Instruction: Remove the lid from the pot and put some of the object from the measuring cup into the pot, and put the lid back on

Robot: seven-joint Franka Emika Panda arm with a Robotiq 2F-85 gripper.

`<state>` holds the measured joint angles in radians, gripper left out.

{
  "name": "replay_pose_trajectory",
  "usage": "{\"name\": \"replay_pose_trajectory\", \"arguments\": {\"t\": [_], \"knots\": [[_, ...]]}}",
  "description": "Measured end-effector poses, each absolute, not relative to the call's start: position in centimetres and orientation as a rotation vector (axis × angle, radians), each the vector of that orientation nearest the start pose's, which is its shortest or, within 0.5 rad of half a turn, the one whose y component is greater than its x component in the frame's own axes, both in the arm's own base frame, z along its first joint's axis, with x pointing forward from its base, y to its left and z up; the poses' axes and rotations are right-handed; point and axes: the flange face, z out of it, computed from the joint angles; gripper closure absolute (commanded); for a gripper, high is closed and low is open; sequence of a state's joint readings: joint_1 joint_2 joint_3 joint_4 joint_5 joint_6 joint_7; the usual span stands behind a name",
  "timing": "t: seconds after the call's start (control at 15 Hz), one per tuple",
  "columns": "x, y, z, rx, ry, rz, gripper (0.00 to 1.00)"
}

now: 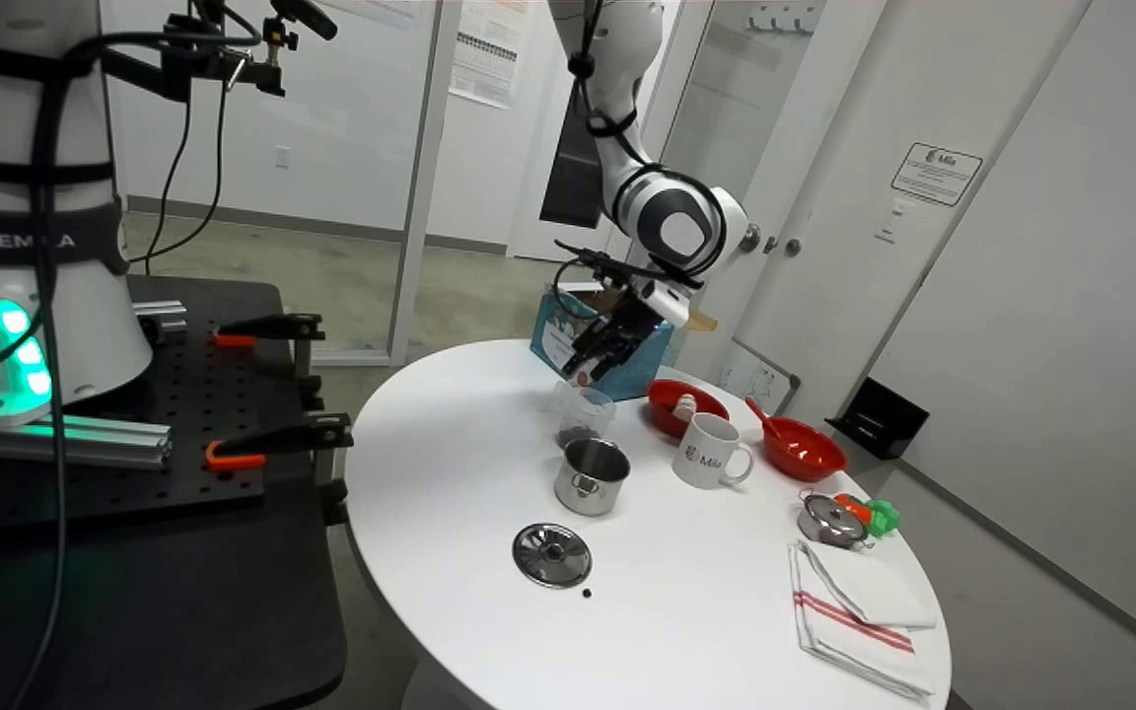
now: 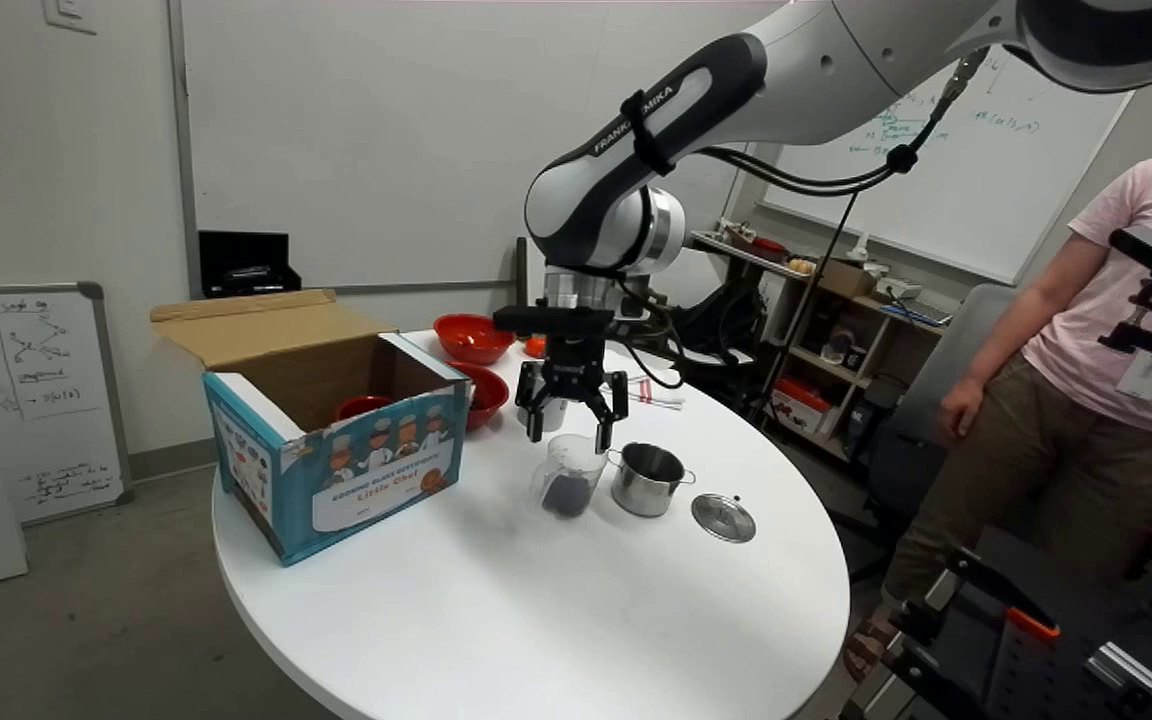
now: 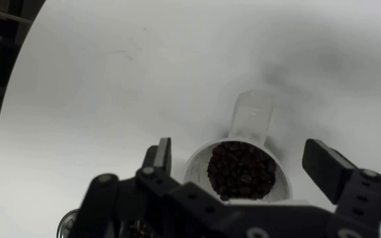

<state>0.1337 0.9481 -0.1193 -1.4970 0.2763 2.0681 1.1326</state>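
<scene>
The clear measuring cup [image 2: 568,487] stands on the table and holds dark beans [image 3: 241,170]. In the wrist view its handle [image 3: 252,114] points away from my gripper [image 3: 238,143]. My gripper [image 2: 569,440] is open just above the cup, its fingers apart on either side and touching nothing that I can see. Beside the cup is the silver pot [image 1: 592,481], uncovered; in the wrist view it is mostly hidden behind the gripper, where a patch of beans [image 3: 140,229] shows between the links. The lid [image 1: 551,555] lies knob up on the table near the pot.
A white mug [image 1: 711,452] and two red bowls [image 1: 805,454] stand beyond the pot. A blue cardboard box [image 2: 386,490] is close to the gripper. Farther along are a small lidded pot [image 1: 831,521] and folded towels [image 1: 859,616]. One dark bean [image 1: 587,593] lies by the lid.
</scene>
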Motion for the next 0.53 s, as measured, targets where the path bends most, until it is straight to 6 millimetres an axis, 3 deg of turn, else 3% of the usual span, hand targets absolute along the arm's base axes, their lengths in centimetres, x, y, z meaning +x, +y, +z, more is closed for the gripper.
{"name": "replay_pose_trajectory", "arguments": {"t": [0.2,0.53], "knots": [[65.2,0.5,10.8,-2.481,1.883,0.542,0.0],[62.0,-6.3,15.9,-2.185,2.001,0.386,0.0]]}}
